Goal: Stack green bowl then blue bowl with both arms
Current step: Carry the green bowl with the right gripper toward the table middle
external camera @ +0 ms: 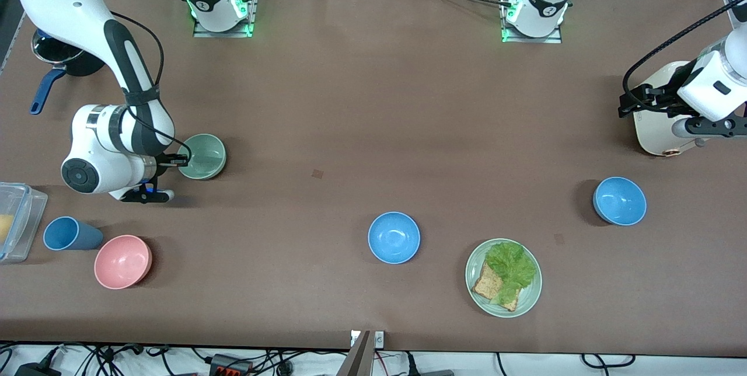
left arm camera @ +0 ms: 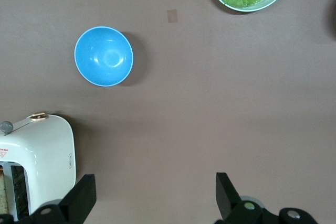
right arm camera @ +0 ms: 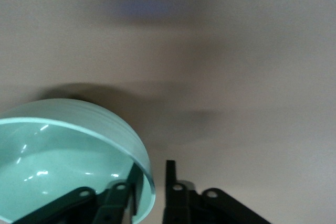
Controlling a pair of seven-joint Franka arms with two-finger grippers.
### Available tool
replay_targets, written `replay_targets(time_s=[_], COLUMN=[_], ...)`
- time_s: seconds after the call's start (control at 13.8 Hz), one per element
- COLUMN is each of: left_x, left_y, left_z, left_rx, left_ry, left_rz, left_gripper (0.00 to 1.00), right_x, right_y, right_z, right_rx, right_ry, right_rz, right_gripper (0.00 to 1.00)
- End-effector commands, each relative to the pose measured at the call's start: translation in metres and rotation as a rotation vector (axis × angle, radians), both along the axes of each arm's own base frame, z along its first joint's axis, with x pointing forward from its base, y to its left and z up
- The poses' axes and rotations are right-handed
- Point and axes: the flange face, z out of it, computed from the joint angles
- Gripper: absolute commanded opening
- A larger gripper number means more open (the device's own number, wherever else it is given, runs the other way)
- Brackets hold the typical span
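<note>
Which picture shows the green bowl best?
The front view shows the whole green bowl, with the right gripper at its rim. The right wrist view shows only part of it; the left wrist view shows none.
</note>
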Motion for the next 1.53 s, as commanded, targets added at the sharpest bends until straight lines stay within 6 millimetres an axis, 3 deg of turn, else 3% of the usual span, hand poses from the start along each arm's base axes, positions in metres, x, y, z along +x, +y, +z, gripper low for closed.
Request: replay_targets(time_s=[0.0,0.15,0.22,0.44,0.58,0.73,0.87,1.09,1.24,1.31,1.45], left_x=[0.004,0.004,0.004,0.004,0.004,0.004,0.008,0.021,0.031,0.038,0.051], left_y=[0.000,0.000,0.000,0.000,0.001,0.002,0.007,0.022,0.068,0.075,0.089], left_z=[0.004,0.004,0.004,0.004,0.004,0.005,0.007,-0.012,-0.041,-0.053,-0.096], left_rx=[-0.024,-0.024,-0.024,-0.024,-0.026,-0.024,-0.022,-0.004,0.013,0.015,0.043], left_ry=[-0.005,-0.005,-0.005,-0.005,-0.005,-0.006,-0.014,0.014,0.051,0.067,0.127], left_rz=[-0.003,-0.003,-0.003,-0.003,-0.001,0.000,0.004,0.023,0.087,0.094,0.096], left_gripper=[1.00,1.00,1.00,1.00,1.00,1.00,1.00,1.00,1.00,1.00,1.00], right_x=[0.004,0.018,0.022,0.018,-0.011,-0.033,-0.055,-0.074,-0.082,-0.089,-0.098], right_y=[0.031,0.064,0.098,0.227,0.323,0.378,0.418,0.446,0.454,0.464,0.472], right_z=[0.013,0.038,0.050,0.084,0.078,0.065,0.057,0.042,0.024,0.020,0.009], right_rx=[0.015,0.054,0.091,0.070,0.029,0.067,0.169,0.172,0.163,0.146,0.125], right_ry=[-0.016,-0.030,-0.033,-0.099,-0.116,-0.085,-0.041,-0.049,-0.031,-0.038,-0.036], right_rz=[0.040,0.045,0.075,0.117,0.126,0.118,0.084,0.117,0.113,0.093,0.079], right_gripper=[0.00,0.00,0.00,0.00,0.00,0.00,0.00,0.00,0.00,0.00,0.00])
